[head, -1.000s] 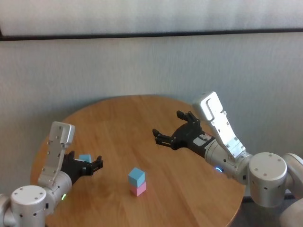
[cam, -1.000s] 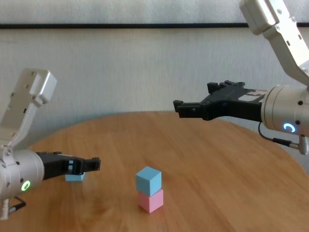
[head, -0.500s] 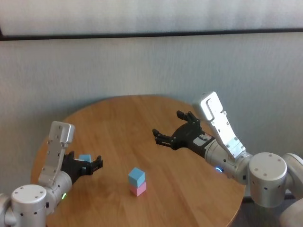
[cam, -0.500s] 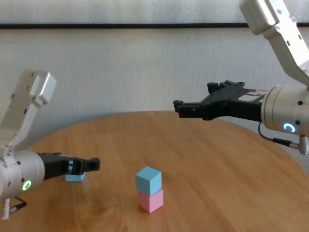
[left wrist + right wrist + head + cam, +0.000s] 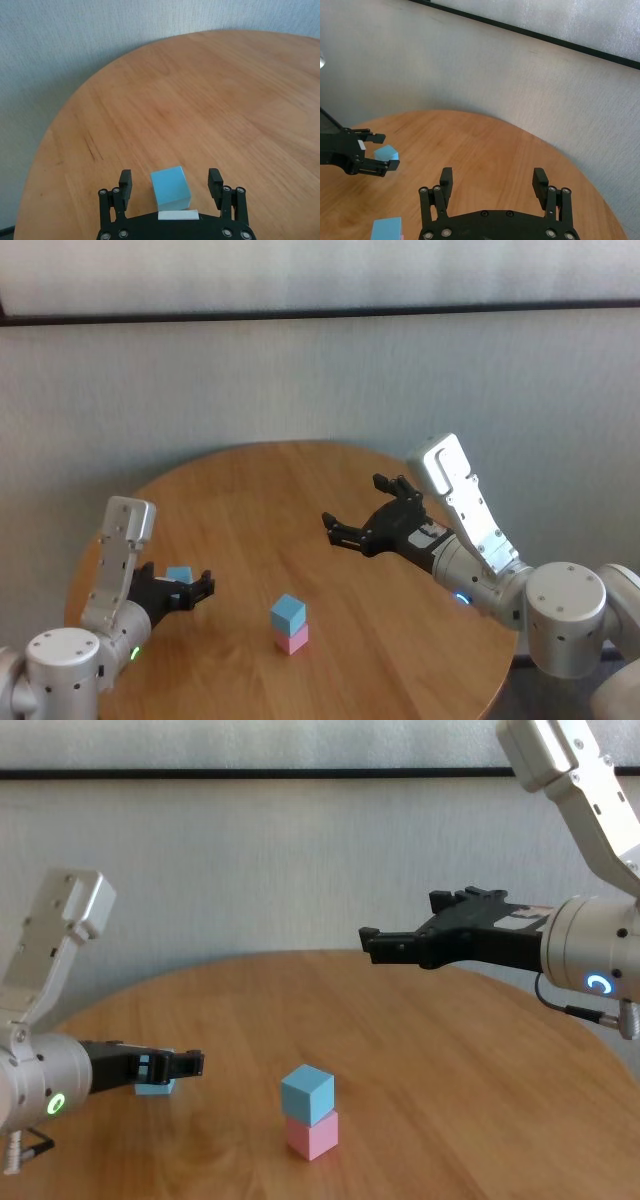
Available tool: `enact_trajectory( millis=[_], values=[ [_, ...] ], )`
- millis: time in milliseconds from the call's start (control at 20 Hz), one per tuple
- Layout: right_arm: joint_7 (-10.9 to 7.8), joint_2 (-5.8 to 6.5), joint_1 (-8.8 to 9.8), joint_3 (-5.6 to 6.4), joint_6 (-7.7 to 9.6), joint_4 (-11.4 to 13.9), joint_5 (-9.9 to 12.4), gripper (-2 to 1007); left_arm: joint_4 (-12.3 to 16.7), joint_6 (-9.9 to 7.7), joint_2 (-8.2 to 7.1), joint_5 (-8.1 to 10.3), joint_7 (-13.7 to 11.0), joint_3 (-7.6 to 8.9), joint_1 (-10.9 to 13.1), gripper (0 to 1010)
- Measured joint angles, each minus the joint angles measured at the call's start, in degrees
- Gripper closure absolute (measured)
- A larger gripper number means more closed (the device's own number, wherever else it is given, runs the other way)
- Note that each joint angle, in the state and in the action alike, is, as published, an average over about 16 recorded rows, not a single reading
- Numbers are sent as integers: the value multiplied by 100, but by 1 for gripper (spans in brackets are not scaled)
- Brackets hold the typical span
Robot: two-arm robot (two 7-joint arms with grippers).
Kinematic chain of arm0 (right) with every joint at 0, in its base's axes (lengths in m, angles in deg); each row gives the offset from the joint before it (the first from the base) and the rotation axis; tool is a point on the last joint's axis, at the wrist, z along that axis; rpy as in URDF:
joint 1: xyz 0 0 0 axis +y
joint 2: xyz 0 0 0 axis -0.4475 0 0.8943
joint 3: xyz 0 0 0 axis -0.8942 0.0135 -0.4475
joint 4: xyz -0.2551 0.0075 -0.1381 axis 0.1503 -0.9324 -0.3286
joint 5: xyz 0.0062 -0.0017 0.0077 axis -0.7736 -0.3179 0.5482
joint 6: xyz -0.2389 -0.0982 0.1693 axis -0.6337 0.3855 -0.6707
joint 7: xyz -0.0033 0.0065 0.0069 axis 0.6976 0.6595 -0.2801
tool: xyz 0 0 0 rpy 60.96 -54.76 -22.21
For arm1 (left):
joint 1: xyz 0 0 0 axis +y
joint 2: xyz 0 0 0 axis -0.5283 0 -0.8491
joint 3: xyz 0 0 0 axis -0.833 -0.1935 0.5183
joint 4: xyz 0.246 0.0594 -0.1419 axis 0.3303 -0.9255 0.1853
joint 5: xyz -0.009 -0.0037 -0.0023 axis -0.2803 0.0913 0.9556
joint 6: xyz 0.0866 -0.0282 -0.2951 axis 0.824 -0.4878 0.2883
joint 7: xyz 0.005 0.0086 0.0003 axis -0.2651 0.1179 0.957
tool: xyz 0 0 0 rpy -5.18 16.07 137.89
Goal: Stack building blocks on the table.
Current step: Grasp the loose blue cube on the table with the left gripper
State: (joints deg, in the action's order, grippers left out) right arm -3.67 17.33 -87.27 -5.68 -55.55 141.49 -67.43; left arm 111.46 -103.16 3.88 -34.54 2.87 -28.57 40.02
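Note:
A light blue block (image 5: 288,611) sits on a pink block (image 5: 292,642) near the front middle of the round wooden table (image 5: 250,500); the stack also shows in the chest view (image 5: 307,1093). A second light blue block (image 5: 179,574) lies on the table at the left. My left gripper (image 5: 186,583) is open and low at the table, with its fingers on either side of this block (image 5: 171,187) and a gap on both sides. My right gripper (image 5: 355,505) is open and empty, held above the table's right half, away from the stack.
The table's far edge (image 5: 300,958) runs close to a grey wall. Bare wood lies between the left block and the stack and across the table's back (image 5: 210,90).
My left arm has sunk slightly and its gripper has drawn back a little around the left block. The blocks and the right arm have not moved.

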Motion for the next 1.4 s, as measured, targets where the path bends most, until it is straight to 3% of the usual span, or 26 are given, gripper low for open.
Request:
enact_trajectory(
  millis=[900,1400],
  values=[
    [0,0,0,0,0,0,0,0,-71,-80,43,-131,44,27,-49,21],
    [0,0,0,0,0,0,0,1,-68,-68,36,-116,37,21,-47,176]
  ],
)
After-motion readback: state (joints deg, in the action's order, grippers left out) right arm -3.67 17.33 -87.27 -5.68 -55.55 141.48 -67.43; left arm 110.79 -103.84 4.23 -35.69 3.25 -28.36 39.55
